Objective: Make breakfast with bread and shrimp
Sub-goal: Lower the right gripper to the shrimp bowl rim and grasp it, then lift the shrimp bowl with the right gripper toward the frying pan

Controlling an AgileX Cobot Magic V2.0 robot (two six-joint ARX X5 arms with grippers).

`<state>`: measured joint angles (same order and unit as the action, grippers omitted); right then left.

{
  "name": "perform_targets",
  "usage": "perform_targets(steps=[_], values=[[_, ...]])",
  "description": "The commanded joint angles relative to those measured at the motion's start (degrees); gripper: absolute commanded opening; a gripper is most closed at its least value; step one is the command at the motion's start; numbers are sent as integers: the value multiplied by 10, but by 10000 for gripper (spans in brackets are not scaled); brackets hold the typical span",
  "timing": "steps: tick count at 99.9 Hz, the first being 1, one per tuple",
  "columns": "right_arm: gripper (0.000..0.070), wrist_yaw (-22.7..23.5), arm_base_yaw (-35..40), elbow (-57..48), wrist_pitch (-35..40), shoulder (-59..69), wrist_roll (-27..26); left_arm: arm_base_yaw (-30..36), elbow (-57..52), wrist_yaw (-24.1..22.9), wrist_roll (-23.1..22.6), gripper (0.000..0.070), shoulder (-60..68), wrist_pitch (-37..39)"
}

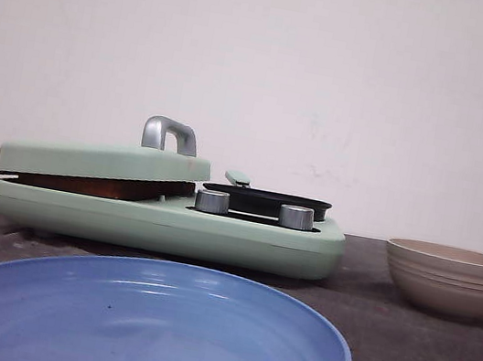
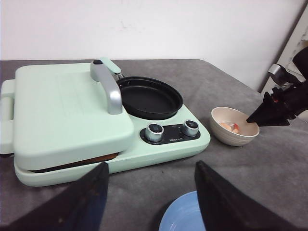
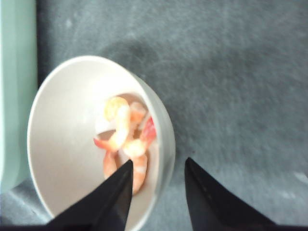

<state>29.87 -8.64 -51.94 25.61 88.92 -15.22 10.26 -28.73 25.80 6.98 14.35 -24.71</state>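
The right tool (image 3: 156,190), jaws parted and empty, straddled the bowl (image 3: 53,120) rim above the shrimp (image 3: 126,139); bread (image 1: 102,185) sat under the grill lid (image 1: 101,162). Next, seemingly: lower and grip one

No legible text. The black control panel (image 2: 169,135) of the breakfast maker (image 2: 159,151) carries small print beneath its two knobs, too small to read.

Right black two-finger gripper (image 3: 156,192) points down at far right, fingers parted. Left black two-finger gripper (image 2: 151,192) is held low and angled forward, fingers spread wide, nothing between them.
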Motion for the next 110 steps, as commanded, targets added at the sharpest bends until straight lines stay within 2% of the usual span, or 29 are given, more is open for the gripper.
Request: perform_targets(steps=[1, 55, 71, 96, 103, 110], values=[[207, 2, 3, -7, -7, 16, 2, 1, -2, 0, -5, 284, 2, 5], [205, 3, 10, -7, -41, 65, -9, 1, -2, -10, -7, 284, 2, 5], [128, 1, 10, -7, -49, 66, -9, 1, -2, -16, -7, 284, 2, 5], [122, 1, 11, -7, -59, 66, -9, 1, -2, -19, -7, 284, 2, 5], [61, 1, 11, -7, -59, 66, -9, 1, -2, -19, -7, 284, 2, 5], [49, 1, 11, -7, -59, 66, -9, 1, -2, -18, -7, 284, 2, 5]])
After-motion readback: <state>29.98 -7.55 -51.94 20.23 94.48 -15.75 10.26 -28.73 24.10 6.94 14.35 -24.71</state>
